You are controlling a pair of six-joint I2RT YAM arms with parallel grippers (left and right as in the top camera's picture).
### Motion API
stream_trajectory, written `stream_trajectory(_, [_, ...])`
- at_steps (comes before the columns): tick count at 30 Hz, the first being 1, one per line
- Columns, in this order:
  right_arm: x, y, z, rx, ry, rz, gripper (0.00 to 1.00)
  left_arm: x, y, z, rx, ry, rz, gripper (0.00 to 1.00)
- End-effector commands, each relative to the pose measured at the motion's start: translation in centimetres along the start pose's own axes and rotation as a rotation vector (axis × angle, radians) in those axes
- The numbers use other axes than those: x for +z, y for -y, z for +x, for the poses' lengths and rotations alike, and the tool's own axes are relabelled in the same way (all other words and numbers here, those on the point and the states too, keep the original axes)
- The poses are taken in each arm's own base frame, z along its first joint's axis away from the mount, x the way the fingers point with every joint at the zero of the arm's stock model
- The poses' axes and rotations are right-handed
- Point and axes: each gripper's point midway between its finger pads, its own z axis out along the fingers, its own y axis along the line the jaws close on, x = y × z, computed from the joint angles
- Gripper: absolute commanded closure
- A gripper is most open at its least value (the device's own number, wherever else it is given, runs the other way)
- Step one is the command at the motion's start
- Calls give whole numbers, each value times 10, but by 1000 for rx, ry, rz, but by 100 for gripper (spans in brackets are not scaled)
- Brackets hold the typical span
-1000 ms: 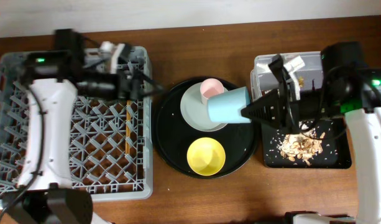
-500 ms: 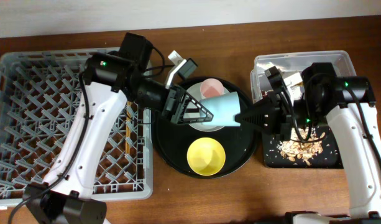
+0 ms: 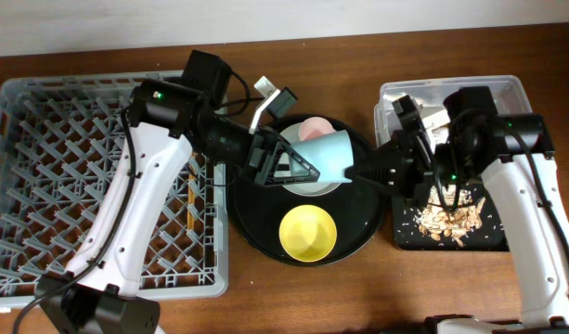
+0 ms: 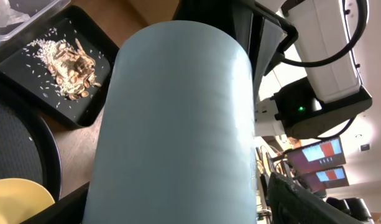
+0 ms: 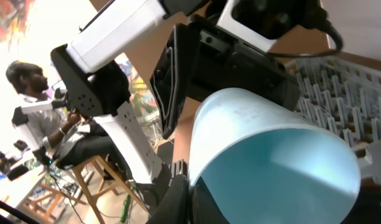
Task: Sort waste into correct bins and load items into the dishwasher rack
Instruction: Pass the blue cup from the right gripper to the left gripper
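The small blue cup (image 3: 332, 156) lies sideways above the round black tray (image 3: 252, 215), rim pinched in the right gripper's (image 3: 360, 173) jaws. The left gripper's (image 3: 312, 163) jaws stand wide around its base (no contact visible). Close left squarely on the wall before right releases.

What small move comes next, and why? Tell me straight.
Probably close the left claw firmly on the blue cup. The right claw holds the cup by its rim above the round tray, and the cup's body lies inside the left claw; whether that claw grips it I cannot tell. Release with the right only afterwards.
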Motion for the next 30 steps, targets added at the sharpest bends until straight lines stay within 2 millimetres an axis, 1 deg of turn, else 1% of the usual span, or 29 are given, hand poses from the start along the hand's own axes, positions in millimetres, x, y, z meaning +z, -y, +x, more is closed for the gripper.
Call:
stream_trajectory(1, [4,0,1,-37,-9,-15,96,11,23,0,41,-1,97,24])
stream_trajectory(5, [4,0,1,-48,-9,-15,96,12,21,1,41,-8,83,25])
stream_trajectory(7, [4,1,1,-49,-8,-14,96,12,15,3,42,-21,50,28])
stream_trajectory(8, [4,1,1,-49,-8,-13,96,12,11,4,42,-30,29,33])
stream_trajectory(10, [4,1,1,-48,-8,-13,96,12,8,5,42,-34,14,34])
stream_trajectory(15, [4,0,1,-38,-9,-13,96,3,3,1,38,-10,-3,35])
stream_trajectory(18, [4,0,2,-29,-9,-13,96,1,1,1,39,-7,-10,40])
stream_trajectory(19, [4,0,2,-29,-9,-13,95,1,1,1,40,-8,-13,46])
stream_trajectory(20, [4,0,2,-29,-9,-13,90,1,0,1,40,-9,-16,53])
stream_trajectory(21, [4,0,2,-27,-9,-13,77,1,0,1,39,-9,-17,57])
stream_trajectory(23, [4,0,2,-10,-11,-12,74,1,0,1,39,-9,-16,61])
stream_trajectory(24, [4,0,2,-8,-12,-12,69,1,0,1,40,-9,-16,62])
stream_trajectory(25, [4,0,2,-8,-13,-11,59,1,0,1,39,-9,-17,62])
stream_trajectory(27, [4,2,5,9,-26,-3,43,1,-1,1,40,-10,-21,66])
stream_trajectory(30, [3,5,9,28,-53,17,33,-5,-10,2,35,-12,-67,71])
